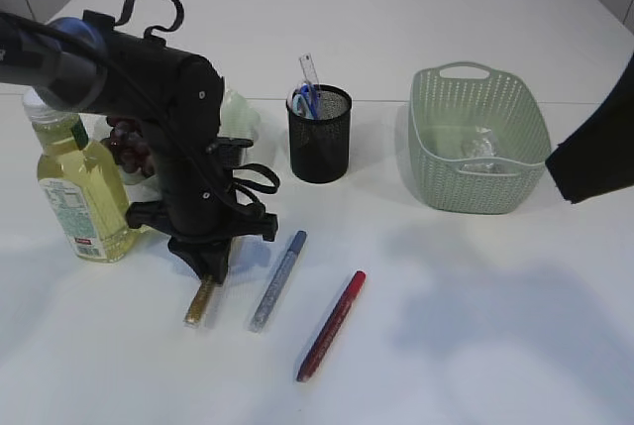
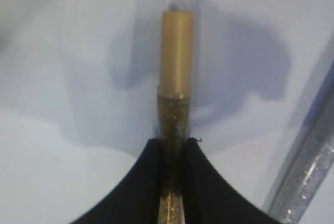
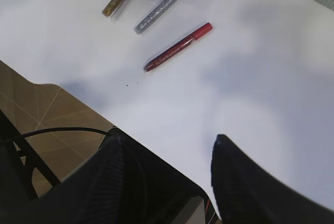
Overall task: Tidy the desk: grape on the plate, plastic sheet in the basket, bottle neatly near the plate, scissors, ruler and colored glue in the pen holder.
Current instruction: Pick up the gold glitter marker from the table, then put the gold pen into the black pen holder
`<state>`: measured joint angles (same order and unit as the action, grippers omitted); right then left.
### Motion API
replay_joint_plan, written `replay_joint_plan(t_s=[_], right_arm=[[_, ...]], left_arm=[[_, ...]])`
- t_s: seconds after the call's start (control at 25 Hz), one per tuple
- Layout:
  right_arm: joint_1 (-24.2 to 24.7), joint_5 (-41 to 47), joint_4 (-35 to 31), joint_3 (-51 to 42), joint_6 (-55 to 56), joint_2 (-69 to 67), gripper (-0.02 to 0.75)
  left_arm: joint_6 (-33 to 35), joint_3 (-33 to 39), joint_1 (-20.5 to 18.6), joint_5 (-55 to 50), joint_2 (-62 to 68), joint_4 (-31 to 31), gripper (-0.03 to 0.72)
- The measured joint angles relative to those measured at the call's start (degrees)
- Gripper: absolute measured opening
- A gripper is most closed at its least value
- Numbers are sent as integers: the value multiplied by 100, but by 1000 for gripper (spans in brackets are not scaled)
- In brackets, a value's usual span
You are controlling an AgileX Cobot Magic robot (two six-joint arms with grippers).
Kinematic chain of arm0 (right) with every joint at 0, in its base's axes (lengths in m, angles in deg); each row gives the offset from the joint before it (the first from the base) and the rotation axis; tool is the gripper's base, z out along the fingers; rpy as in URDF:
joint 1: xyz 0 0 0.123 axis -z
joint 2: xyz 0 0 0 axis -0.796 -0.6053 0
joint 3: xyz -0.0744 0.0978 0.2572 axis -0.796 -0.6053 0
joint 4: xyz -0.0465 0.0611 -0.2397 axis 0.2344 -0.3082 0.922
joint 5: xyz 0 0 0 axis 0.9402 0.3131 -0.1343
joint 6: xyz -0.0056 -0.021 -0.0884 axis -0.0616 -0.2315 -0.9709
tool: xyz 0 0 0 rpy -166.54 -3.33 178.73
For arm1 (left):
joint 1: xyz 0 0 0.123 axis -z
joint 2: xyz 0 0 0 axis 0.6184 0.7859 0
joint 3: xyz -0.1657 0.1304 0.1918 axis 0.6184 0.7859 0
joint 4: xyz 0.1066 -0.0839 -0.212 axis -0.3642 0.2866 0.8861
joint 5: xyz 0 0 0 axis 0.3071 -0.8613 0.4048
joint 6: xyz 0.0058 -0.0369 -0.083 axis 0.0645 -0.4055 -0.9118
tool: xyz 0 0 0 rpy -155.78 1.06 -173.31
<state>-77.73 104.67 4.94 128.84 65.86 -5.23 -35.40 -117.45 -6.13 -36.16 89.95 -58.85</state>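
— Red glue pen (image 1: 332, 326) lies closest to us on the white table (image 1: 475, 326). Where is it from the left gripper (image 1: 210, 268)?
— Off to the gripper's right, apart from it. Between them lies the silver glue pen (image 1: 278, 280), just beside the gripper.
— What is the left gripper doing?
— Its two black fingers (image 2: 136, 187) squeeze the gold glue pen (image 2: 175, 83). The pen's gold cap sticks out past the fingertips and hangs just above the table.
— And the right gripper (image 3: 167, 182)?
— Its jaws stand apart with nothing between them, far from the pens.
— Where is the pen holder (image 1: 319, 134)?
— Behind the left gripper, to its right, with the ruler (image 1: 309, 70) standing inside.
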Motion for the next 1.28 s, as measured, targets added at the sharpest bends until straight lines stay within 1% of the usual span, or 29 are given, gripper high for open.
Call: replay_joint_plan(t_s=[0.2,0.44,0.56,0.8,1.0,1.12,1.2,1.28], right_arm=[[0,0,0,0,0,10,430],[0,0,0,0,0,4,430],[0,0,0,0,0,4,430],[0,0,74,0,0,4,430],[0,0,94,0,0,4,430],[0,0,94,0,0,4,430],[0,0,94,0,0,4,430],[0,0,94,0,0,4,430]], left_arm=[[283,0,149,-51,-235,-80,65],[560,0,220,-303,-649,-34,65],[949,0,242,-328,-929,204,65],[1860,11,274,-177,-1685,1084,65],[2129,11,274,353,-2370,1190,65],[2174,109,274,906,-2734,1153,65],[2188,391,274,1504,-2994,1117,65],[2188,899,274,2316,-3236,1117,64]])
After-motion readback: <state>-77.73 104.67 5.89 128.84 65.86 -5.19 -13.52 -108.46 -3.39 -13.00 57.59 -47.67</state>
